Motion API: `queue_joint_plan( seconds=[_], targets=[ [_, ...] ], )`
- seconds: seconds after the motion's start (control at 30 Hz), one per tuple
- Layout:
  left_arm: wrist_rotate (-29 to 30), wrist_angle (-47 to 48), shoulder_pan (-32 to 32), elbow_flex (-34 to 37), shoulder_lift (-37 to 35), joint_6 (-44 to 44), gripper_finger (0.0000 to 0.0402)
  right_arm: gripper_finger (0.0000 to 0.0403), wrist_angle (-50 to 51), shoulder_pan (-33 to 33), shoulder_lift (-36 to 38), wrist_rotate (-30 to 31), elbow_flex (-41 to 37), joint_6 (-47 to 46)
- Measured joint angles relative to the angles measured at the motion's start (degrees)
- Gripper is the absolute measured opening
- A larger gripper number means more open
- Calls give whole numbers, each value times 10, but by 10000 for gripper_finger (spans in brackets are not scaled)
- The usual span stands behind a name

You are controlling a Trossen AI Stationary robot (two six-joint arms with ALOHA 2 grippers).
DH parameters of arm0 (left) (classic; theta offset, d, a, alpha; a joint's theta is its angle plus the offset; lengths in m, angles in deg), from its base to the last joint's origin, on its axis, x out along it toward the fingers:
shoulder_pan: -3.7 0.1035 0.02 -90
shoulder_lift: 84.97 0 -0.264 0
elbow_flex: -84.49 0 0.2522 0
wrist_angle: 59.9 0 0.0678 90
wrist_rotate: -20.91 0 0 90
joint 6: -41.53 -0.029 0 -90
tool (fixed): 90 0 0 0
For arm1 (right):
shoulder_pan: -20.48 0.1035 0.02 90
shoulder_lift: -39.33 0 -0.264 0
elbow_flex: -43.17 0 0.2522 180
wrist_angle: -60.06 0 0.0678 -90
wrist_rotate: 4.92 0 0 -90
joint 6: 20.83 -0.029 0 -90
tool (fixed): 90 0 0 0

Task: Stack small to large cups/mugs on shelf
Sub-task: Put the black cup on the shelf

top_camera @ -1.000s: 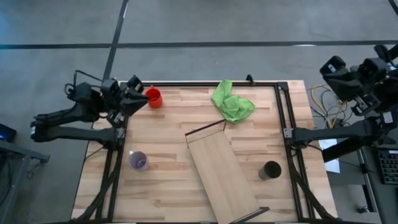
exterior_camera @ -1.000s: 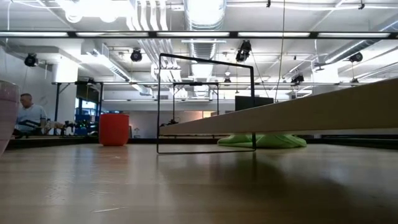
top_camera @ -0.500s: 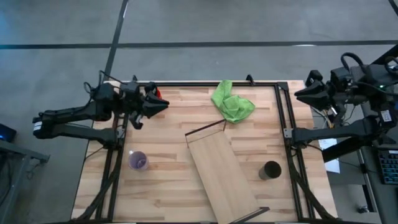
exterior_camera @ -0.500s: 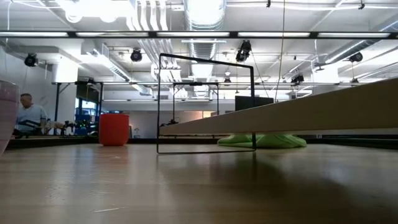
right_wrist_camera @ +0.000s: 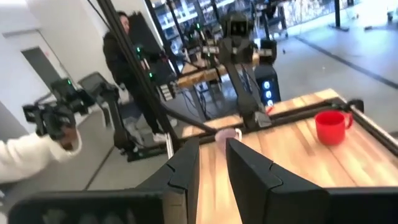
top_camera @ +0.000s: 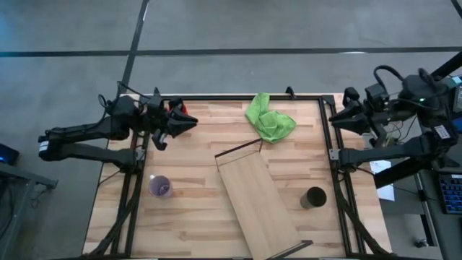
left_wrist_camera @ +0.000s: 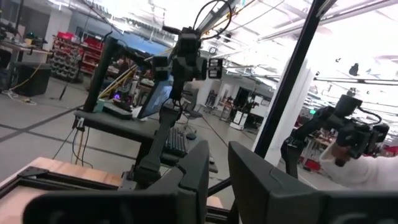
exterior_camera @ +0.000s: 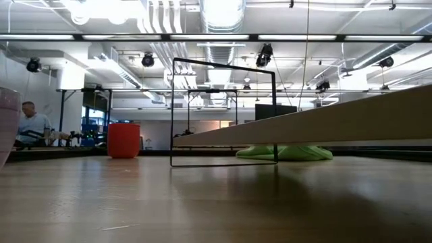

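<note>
L gripper (top_camera: 189,122) over red cup (exterior_camera: 124,140), jaws narrowly apart, empty; R gripper (top_camera: 333,119) same, probably touching nothing.

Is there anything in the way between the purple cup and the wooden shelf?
Nothing visible. From above, the purple cup stands on bare table, with only open wood between it and the shelf beside it.

Both claws (top_camera: 189,122) (top_camera: 336,119) slightly parted, empty.
</note>
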Motion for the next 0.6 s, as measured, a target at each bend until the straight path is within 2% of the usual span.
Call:
queue_joint_plan(
  seconds=[0.23, 0.5, 0.6],
  targets=[
    [0, -1, 0, 0, -12, 0, 47, 85, 117, 0, -24, -17, 0, 24],
    [3, -2, 0, 0, -7, 0, 47, 132, 185, 0, -77, -17, 0, 38],
    [3, 0, 0, 0, -6, 1, 47, 147, 263, 0, -98, -17, 0, 45]
  ],
)
